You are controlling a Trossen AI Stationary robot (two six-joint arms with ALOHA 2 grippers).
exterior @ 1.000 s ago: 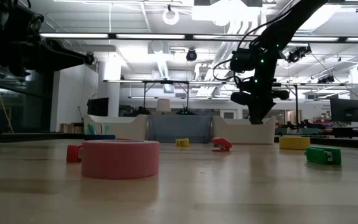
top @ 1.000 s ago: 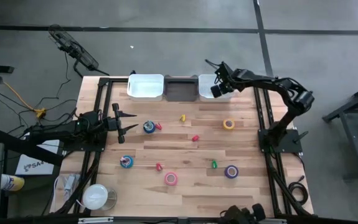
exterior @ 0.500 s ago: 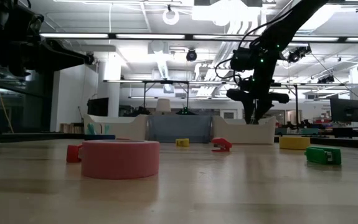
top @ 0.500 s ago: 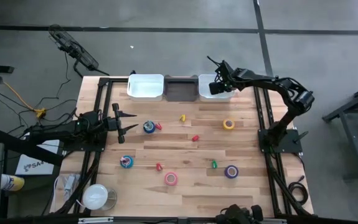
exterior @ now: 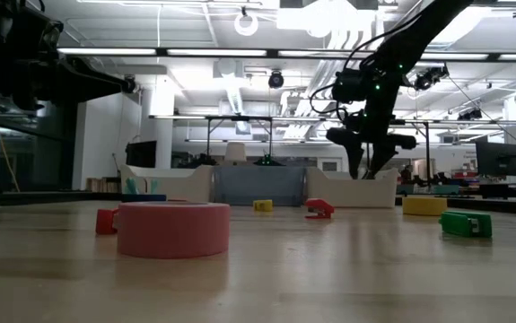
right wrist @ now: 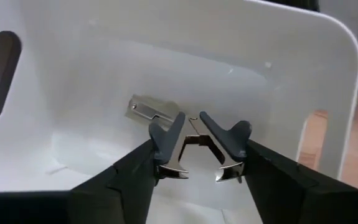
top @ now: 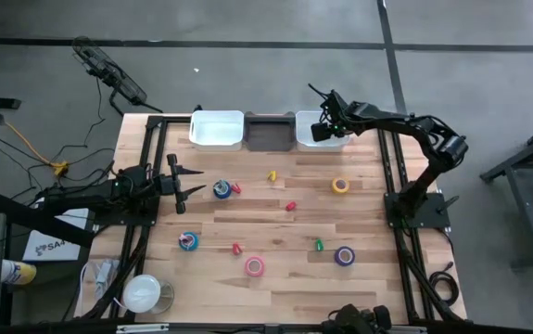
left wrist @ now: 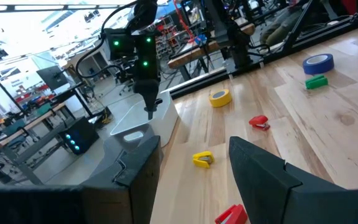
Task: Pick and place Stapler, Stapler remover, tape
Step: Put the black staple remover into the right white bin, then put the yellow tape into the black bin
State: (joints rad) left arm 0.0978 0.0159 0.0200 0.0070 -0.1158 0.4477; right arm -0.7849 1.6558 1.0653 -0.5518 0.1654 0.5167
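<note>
My right gripper (top: 323,131) hangs tipped down inside the right white bin (top: 336,142) at the table's far edge. A grey stapler remover (right wrist: 196,144) with metal claws sits spread open between its fingers. My left gripper (top: 192,182) waits open and level at the table's left side, near a blue tape roll (top: 221,189). Yellow (top: 340,185), teal (top: 188,241), pink (top: 255,267) and purple (top: 344,255) tape rolls lie flat on the wood. Small staplers in yellow (top: 272,175), red (top: 290,206) and green (top: 319,246) lie among them. My right gripper has the stapler remover between its two fingers, which stand wide apart. The remover's two grey handles (right wrist: 164,138) lie against the fingers' inner sides. The fingers come slanting down from above. The remover hangs clear above the bin's floor, claws toward the wrist.
A second white bin (top: 217,131) and a grey bin (top: 271,132) stand beside the right one along the far edge. Two more red staplers (top: 236,188) (top: 236,249) lie on the table. A round clear container (top: 143,293) stands at the near left corner.
My right gripper has stayed over the right white bin, rolled a little, and spread its fingers from nearly together to wide apart.
</note>
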